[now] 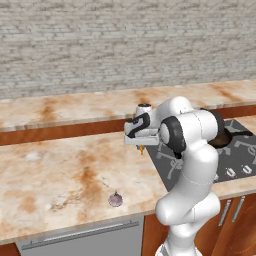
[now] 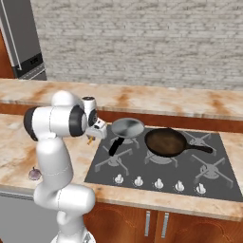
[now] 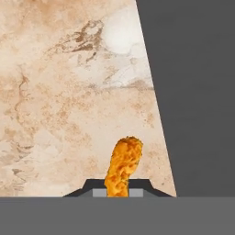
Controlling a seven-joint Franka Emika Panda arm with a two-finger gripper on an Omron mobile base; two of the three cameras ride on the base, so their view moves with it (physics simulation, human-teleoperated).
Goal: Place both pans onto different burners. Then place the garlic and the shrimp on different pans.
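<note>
marble counter point(image 3: 69, 92) | shrimp point(image 3: 123, 167): orange, curved, bumpy | gripper point(image 3: 117, 192) clamped on it

no words, numbers, labels or signs can be read here. the brick wall, the marble counter, the dark cooktop and its white knobs carry no writing that can be made out.
</note>
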